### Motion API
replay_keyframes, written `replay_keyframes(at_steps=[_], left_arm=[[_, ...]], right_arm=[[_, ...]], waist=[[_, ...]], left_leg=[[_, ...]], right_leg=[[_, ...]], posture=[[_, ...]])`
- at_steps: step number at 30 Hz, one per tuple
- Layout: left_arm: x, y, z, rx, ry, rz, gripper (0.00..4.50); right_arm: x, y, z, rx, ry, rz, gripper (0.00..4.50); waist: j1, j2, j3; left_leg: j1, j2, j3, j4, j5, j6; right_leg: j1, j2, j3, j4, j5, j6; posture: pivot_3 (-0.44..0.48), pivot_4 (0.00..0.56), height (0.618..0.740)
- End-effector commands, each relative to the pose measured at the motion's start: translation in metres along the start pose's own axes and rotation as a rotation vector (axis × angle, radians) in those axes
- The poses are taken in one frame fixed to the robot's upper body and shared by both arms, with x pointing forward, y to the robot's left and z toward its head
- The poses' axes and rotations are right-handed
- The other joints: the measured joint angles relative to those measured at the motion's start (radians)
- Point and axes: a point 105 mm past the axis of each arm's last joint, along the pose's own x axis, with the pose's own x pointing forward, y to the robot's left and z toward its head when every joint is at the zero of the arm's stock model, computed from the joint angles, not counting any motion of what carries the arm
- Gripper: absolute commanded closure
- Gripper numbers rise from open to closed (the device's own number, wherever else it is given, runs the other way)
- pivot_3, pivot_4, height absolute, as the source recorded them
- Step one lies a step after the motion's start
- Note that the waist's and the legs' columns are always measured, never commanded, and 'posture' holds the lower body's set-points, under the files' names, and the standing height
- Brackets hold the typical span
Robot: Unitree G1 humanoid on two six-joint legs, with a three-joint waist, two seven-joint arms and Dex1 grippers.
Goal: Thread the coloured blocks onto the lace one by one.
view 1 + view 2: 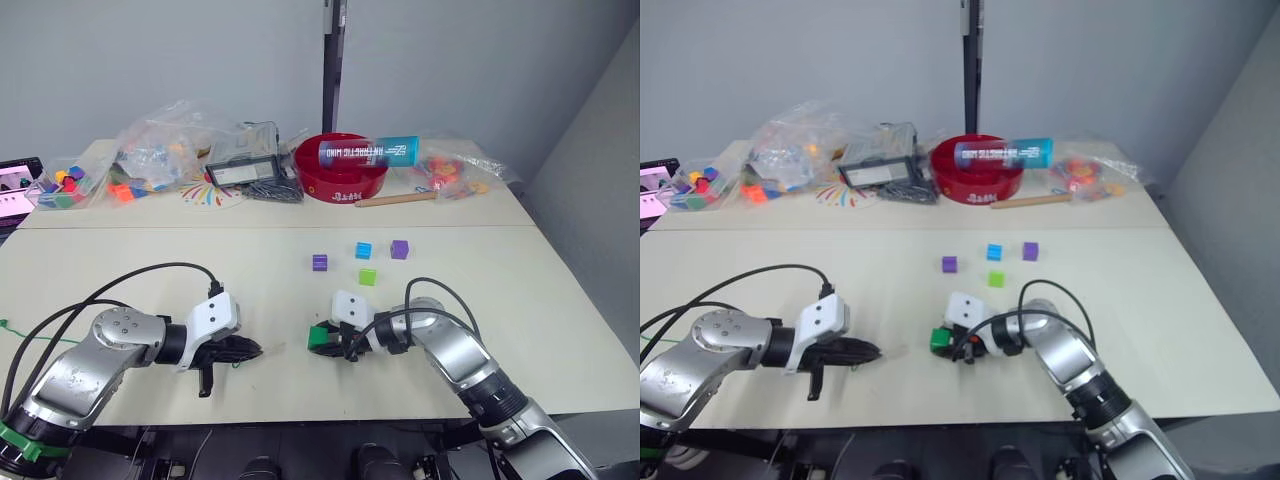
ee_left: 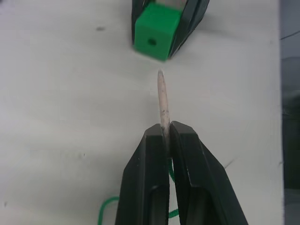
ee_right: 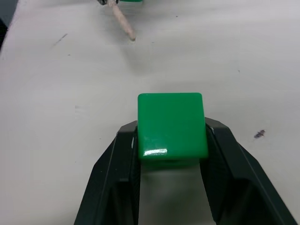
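My right gripper [image 1: 330, 342] is shut on a dark green block [image 1: 318, 337], low over the table near its front; its hole [image 2: 152, 42] faces my left gripper. My left gripper [image 1: 252, 349] is shut on the lace just behind its pale stiff tip [image 2: 162, 96], which points at the block from a short gap away. The green cord [image 2: 108, 204] trails back under the fingers. Two purple blocks [image 1: 320, 262] [image 1: 400, 249], a blue block [image 1: 363, 250] and a light green block [image 1: 368, 277] lie loose mid-table.
Along the back edge stand a red bowl [image 1: 342, 168] with a blue tube across it, plastic bags of toy pieces [image 1: 160, 150], a black tray [image 1: 243, 170] and a wooden stick [image 1: 395, 200]. Black cables [image 1: 120, 285] loop over my left arm.
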Motion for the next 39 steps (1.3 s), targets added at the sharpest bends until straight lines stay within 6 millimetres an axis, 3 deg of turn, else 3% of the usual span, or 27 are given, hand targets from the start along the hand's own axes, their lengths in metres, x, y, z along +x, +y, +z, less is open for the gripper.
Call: replay_keyframes(at_steps=[1,22,34,39], left_arm=[[0.004,0.004,0.004,0.04,-0.007,-0.003,4.47],[0.031,-0.005,0.012,0.113,-0.03,-0.089,4.47],[0.043,-0.008,0.035,0.183,-0.068,-0.142,4.47],[0.042,-0.009,0.027,0.171,-0.026,-0.155,4.47]], right_arm=[[0.0,0.006,0.014,-0.033,-0.052,0.043,3.31],[0.0,0.01,0.015,-0.026,-0.046,0.041,3.31],[0.0,0.015,0.017,-0.029,-0.05,0.074,3.31],[0.001,0.013,0.017,-0.029,-0.047,0.065,3.31]], waist=[[0.001,0.0,0.0],[0.001,0.0,0.0],[0.002,0.0,0.0],[-0.001,0.0,0.0]], left_leg=[[0.0,0.0,0.0,0.0,0.0,0.0],[0.0,0.0,0.0,0.0,0.0,0.0],[0.0,0.0,0.0,0.0,0.0,0.0],[0.0,0.0,0.0,0.0,0.0,0.0]], right_leg=[[0.0,0.0,0.0,0.0,0.0,0.0],[0.0,0.0,0.0,0.001,0.0,0.0],[0.0,0.0,0.0,0.0,0.0,0.0],[0.0,0.0,0.0,0.001,0.0,0.0]], posture=[[0.0,0.15,0.731],[0.0,0.15,0.731],[0.0,0.15,0.731],[0.0,0.15,0.731]])
